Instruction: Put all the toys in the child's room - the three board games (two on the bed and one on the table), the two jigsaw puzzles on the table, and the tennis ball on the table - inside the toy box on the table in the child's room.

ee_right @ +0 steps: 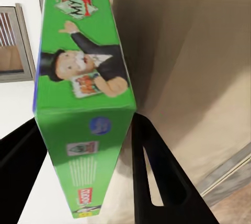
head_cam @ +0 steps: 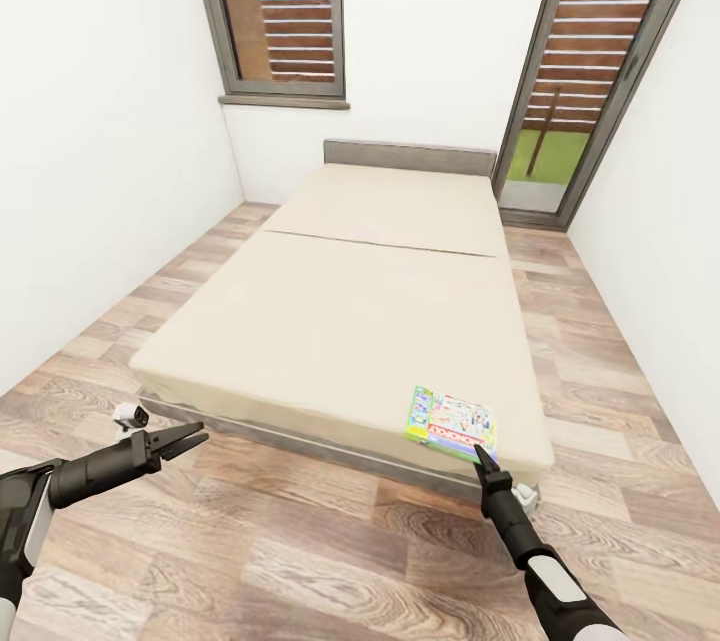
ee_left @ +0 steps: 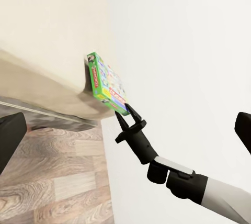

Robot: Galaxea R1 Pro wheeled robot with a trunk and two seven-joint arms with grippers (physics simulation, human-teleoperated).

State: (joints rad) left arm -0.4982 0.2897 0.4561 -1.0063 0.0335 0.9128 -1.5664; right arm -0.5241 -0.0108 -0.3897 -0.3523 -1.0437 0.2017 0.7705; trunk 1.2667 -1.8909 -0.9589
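At the near corner of the bed, the right gripper has its fingers closed on either side of the green board game. The right wrist view shows the box edge between the two fingers, both against its sides, so pinching rather than straddling. The game is held tilted above the beige sheet at the bed corner nearest the robot, partly overhanging the edge in the left wrist view. Left gripper hangs over the wood floor just off the bed's foot, fingers wide open, carrying nothing.

Progress: early. This game is already lifted; no other game visible on the bed. Toy box, puzzles and ball still need handling, as far as I can judge.
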